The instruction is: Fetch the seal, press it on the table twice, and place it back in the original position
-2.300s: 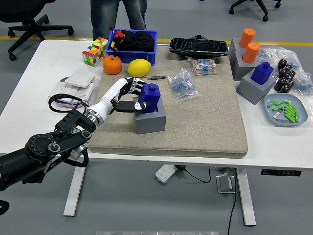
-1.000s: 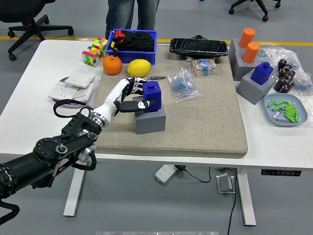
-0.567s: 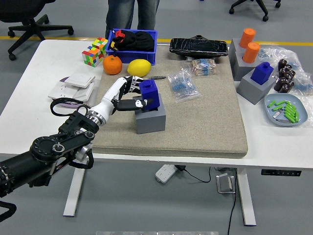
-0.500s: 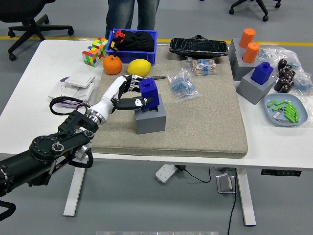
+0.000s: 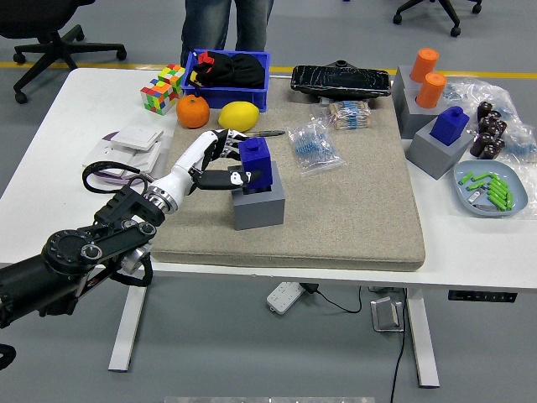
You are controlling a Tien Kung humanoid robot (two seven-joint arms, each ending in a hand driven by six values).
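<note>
Presently the left arm enters from the lower-left corner and reaches diagonally up and right over the tabletop [image 5: 50,151], black upper links giving way to a white forearm section. Left robot hand [image 5: 220,164] is at the blue seal [image 5: 257,165]: fingers [image 5: 220,144] curl round its left and far side, thumb lies across the near face, so the hand is clasped on the seal.

Seal is upright, its lower part held just above the gray holder block [image 5: 259,205], which stands on the tan mat [image 5: 352,210] near the mat's left-centre. The seal base is slightly raised, not down in the recess; the thumb partly covers it.

Right arm does not show.

Fingertips on the seal's far side are hidden behind it. A pen [image 5: 262,133] lies just beyond the hand, and a lemon [image 5: 238,115] and orange [image 5: 193,111] further back by the blue bin [image 5: 252,92].

At the right, a second blue seal [image 5: 450,123] sits in its own gray block [image 5: 440,149]. A person stands at the far side, cut off by the top edge; only legs [image 5: 225,23] show.
</note>
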